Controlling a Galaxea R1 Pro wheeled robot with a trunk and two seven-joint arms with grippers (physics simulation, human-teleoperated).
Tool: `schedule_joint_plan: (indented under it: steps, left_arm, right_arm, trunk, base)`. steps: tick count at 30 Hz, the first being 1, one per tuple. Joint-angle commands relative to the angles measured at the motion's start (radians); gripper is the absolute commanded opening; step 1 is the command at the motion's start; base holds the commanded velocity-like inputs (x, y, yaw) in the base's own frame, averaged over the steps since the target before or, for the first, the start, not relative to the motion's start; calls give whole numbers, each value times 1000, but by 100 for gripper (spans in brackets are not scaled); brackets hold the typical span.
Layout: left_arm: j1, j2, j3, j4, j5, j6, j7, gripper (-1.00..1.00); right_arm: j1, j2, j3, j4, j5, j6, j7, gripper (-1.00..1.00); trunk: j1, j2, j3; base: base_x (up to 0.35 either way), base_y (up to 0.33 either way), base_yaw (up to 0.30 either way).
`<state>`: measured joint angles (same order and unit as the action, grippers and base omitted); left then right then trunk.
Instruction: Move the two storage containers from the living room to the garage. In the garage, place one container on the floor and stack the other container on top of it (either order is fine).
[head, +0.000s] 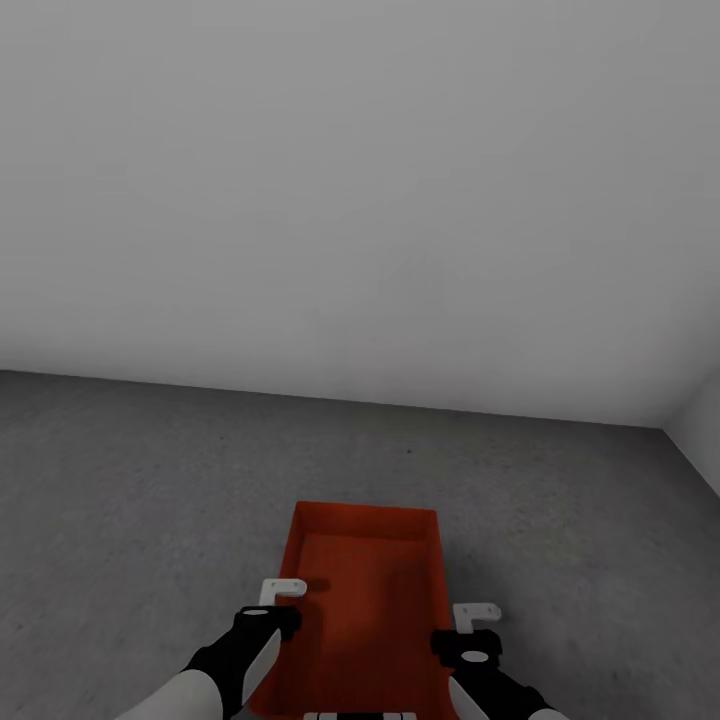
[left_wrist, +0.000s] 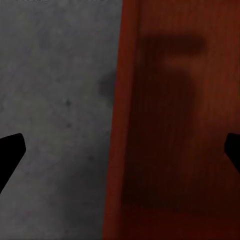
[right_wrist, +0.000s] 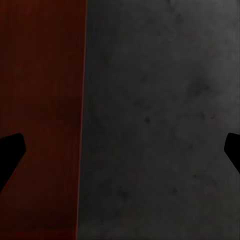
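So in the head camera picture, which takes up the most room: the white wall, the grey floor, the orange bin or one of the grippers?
1. White wall
2. Grey floor
3. Orange bin
4. Left gripper and right gripper: smallest, and they look alike.

That is size in the picture only.

A plain white wall (head: 360, 180) rises ahead. A second white wall (head: 700, 425) meets it at the far right corner.

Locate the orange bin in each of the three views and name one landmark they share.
Head view: bin at bottom centre, on the grey floor between the two arms.
Left wrist view: bin covers the right half.
Right wrist view: bin covers the left third.
Shared landmark: the mottled grey floor beside the bin wall.
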<state>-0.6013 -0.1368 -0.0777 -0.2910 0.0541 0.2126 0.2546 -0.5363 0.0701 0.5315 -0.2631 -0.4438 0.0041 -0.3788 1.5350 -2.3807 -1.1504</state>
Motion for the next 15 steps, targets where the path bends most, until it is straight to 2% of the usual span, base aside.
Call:
schedule_joint_plan:
  steps: [1,10,15]
  left_arm:
    - [0,0,-8,-2,6,7,6,100]
    - [0,0,-8,-2,6,7,0,100]
    - [0,0,-8,-2,6,16,-1,100]
  right_arm:
    - [-1,0,8,-1,-9,0,-6,100]
    - [-1,0,8,-1,-8,0,-6,100]
    - [-1,0,8,-1,-8,0,-6,100]
  trunk:
    - [0,0,-1]
    - [0,0,-1]
    - [-19,35,15]
  base:
    - [0,0,0]
    - [0,0,0]
    - [0,0,0]
